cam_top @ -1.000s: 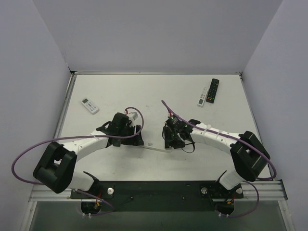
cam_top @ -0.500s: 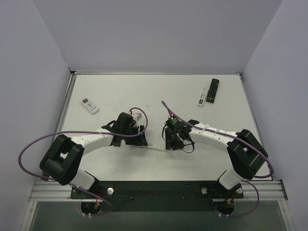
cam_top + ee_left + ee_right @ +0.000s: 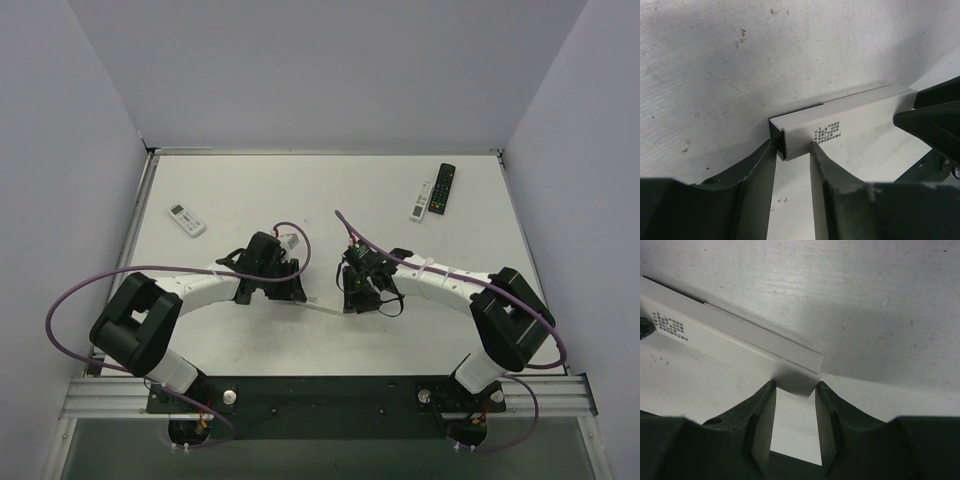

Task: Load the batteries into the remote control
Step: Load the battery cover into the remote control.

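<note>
A slim white remote control (image 3: 325,309) lies on the table between my two grippers. In the left wrist view, my left gripper (image 3: 792,147) is closing on one end of the remote (image 3: 855,117), which carries a small printed code label. In the right wrist view, my right gripper (image 3: 795,387) is closing on the remote's other end (image 3: 730,335). In the top view, the left gripper (image 3: 297,295) and the right gripper (image 3: 350,302) face each other across the remote. No batteries are in view.
A small white remote (image 3: 187,219) lies at the far left. A white remote (image 3: 422,200) and a black remote (image 3: 442,188) lie side by side at the far right. Grey walls enclose the table on three sides.
My left arm has swung right and brought its gripper onto the remote's left end. The right arm has barely moved.
</note>
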`<action>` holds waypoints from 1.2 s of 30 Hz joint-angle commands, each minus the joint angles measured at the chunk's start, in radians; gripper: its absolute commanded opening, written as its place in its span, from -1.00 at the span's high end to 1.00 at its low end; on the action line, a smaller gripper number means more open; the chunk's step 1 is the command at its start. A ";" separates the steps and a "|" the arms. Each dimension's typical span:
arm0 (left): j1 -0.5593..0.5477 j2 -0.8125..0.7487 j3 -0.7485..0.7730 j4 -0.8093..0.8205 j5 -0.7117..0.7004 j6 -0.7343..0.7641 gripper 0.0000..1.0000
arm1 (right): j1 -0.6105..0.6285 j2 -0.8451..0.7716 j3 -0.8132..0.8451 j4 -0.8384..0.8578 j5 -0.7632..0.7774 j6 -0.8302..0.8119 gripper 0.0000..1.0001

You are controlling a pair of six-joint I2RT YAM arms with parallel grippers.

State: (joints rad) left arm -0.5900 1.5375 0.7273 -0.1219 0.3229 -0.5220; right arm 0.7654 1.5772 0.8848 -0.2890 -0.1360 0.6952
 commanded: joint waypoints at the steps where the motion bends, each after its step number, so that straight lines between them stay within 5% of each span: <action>1: -0.013 0.033 0.026 0.025 0.024 -0.004 0.26 | -0.003 0.043 0.009 -0.049 0.036 -0.016 0.41; 5: -0.016 0.049 0.027 0.022 0.047 -0.009 0.50 | -0.003 0.056 0.028 -0.053 0.033 -0.020 0.54; 17: -0.022 0.039 0.021 0.045 0.114 -0.033 0.64 | -0.005 0.116 0.100 -0.033 -0.004 -0.036 0.53; 36: -0.018 0.070 0.069 -0.054 0.038 -0.033 0.42 | -0.110 0.109 0.045 -0.033 -0.030 -0.034 0.39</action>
State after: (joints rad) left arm -0.5854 1.5749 0.7734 -0.1539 0.3416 -0.5579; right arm 0.6476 1.6512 0.9562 -0.3428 -0.2481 0.6655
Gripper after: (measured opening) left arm 0.317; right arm 0.294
